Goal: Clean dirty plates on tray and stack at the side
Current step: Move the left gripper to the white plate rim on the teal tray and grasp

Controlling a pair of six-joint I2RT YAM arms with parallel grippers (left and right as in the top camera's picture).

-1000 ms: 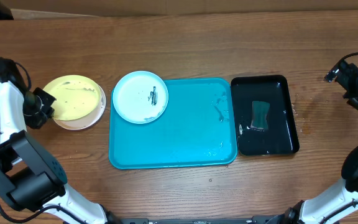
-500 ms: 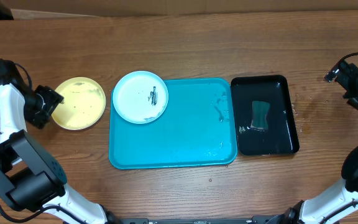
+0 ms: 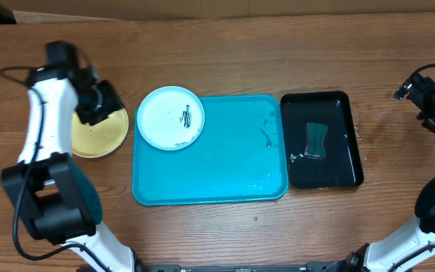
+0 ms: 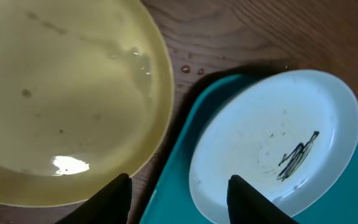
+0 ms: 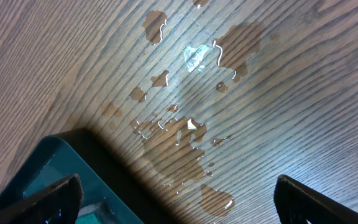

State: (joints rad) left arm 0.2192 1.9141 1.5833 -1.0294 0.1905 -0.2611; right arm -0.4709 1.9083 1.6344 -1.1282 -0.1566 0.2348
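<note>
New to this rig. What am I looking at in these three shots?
Two robot arms at a wooden table, each ending in a two-finger gripper. One picture looks down from above; the other two come from wrist cameras, so the dark tips at their bottom edges are fingers. The left gripper hangs open over a yellow plate beside the turquoise tray; a pale plate with a dark scribble sits on the tray's corner. The right gripper, open, is over wet table near a black tray holding a sponge. Nothing is held.
</note>
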